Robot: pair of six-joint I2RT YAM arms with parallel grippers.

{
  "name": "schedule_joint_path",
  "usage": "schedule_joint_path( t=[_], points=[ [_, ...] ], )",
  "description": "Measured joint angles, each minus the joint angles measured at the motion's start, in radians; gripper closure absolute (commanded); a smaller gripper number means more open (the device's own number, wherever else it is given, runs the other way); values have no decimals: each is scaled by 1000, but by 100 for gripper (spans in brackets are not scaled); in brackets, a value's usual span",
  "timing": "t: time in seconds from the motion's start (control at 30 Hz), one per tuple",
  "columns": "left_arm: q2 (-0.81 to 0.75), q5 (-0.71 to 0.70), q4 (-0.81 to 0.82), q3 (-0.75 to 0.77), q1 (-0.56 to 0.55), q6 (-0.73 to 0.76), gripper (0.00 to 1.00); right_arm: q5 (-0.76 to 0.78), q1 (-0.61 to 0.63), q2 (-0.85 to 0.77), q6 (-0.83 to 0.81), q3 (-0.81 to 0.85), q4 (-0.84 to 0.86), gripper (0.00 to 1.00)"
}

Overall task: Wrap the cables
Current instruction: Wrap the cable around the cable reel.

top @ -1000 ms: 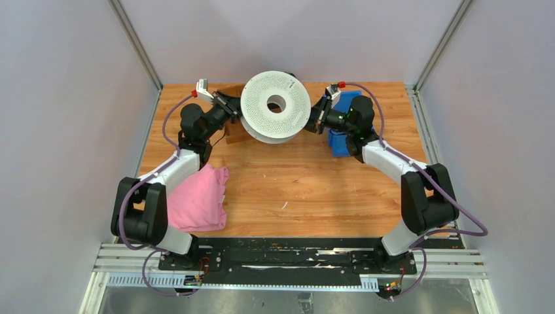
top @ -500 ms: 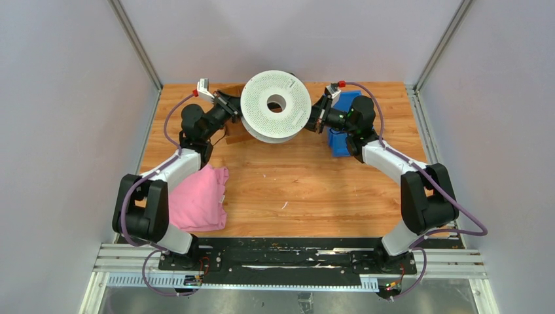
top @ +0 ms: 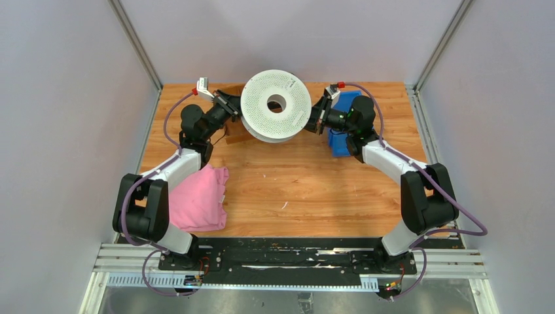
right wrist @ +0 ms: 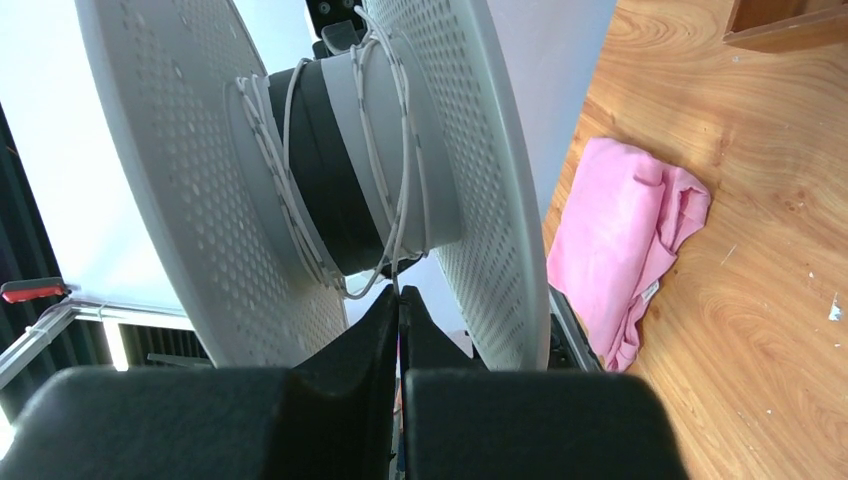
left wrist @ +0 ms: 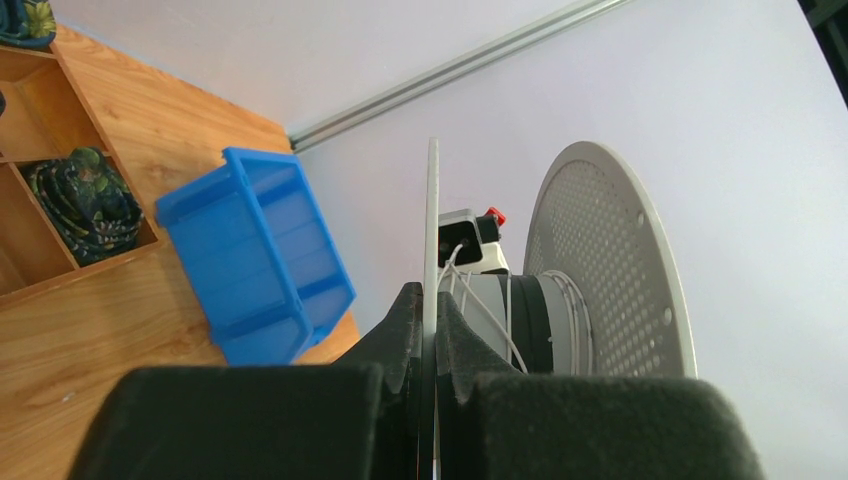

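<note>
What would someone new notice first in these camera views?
The big white perforated spool, held up at the far middle of the table. The left gripper clamps one flange's rim, while the right gripper is shut between the flanges, apparently pinching the thin white cable wound on the hub. A pink cloth lies at the near left.

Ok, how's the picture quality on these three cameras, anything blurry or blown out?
Top external view: even light, sharp, only soft shadow under the spool. Left wrist view: left gripper's fingers are a dark blur, blue bin fairly crisp. Right wrist view: right gripper's fingers blurred, backdrop behind the spool washed out white, cable turns readable.
</note>
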Motion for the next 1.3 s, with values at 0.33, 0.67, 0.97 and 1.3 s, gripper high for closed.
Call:
schedule_joint_path(
  t=[0.33, 0.67, 0.97, 1.3],
  points=[
    [0, 1, -3, 0, 11, 0, 100, -3, -45, 0, -40, -2, -45, 88],
    [2, 4, -4, 0, 16, -21, 100, -3, -52, 0, -130, -2, -140, 86],
    [6, 4, -8, 0, 17, -40, 100, -10, -52, 0, -216, 27, -208, 94],
    [14, 4, -9, 0, 20, -93, 100, -63, -51, -4, -351, 75, -280, 82]
  ],
)
